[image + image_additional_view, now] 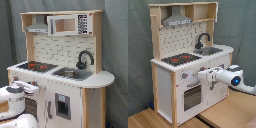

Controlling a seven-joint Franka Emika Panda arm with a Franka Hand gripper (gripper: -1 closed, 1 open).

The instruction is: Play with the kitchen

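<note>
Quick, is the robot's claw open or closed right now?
Gripper: right up against the kitchen front, near the knobs; it is not holding anything, but whether it is open or closed cannot be told.

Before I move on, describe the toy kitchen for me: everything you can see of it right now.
The kitchen is a white and light-wood toy unit standing upright on a wooden floor before a grey curtain. Its top carries a black-red hob and a grey sink with a curved black tap. Behind is a white brick-tile-patterned back, above it a hood and shelf. The front has knobs and an oven door. The arm's pincer is at the front panel.
</note>
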